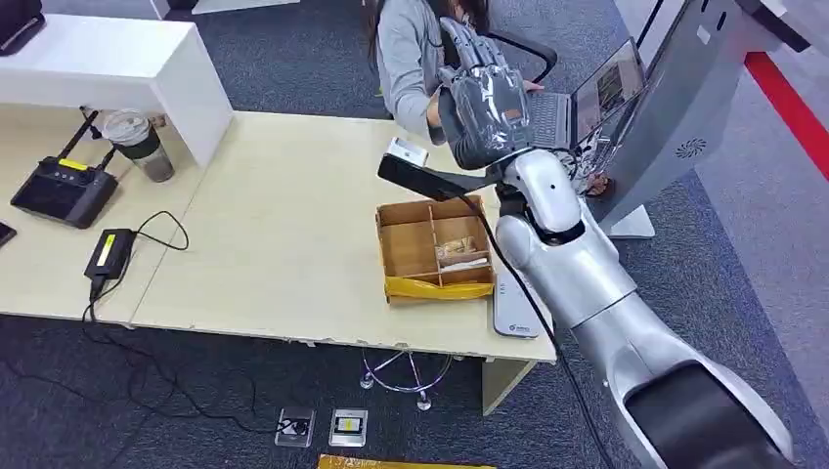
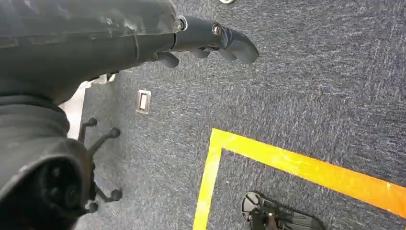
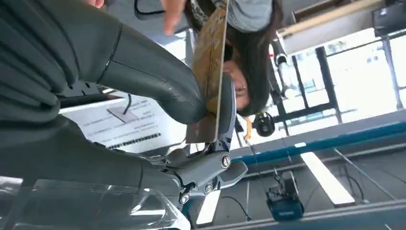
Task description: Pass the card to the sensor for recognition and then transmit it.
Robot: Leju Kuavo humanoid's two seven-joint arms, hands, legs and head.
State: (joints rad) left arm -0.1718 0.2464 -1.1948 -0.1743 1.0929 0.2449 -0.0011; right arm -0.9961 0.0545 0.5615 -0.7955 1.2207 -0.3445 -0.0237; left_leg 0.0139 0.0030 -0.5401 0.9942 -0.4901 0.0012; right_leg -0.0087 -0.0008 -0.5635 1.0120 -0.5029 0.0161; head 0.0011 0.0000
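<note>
Card (image 3: 209, 72) pinched edge-on in right hand (image 3: 158, 96), close-up from the wrist.

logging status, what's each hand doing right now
Left hand: holds nothing, fingers apart, above carpet.
Right hand: pinches the card between thumb and fingers.

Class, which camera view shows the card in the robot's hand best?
The right wrist view: the card is seen close and edge-on, pinched between the thumb and fingers of the right hand. In the head view the raised hand hides it; the left wrist view looks at carpet.
</note>
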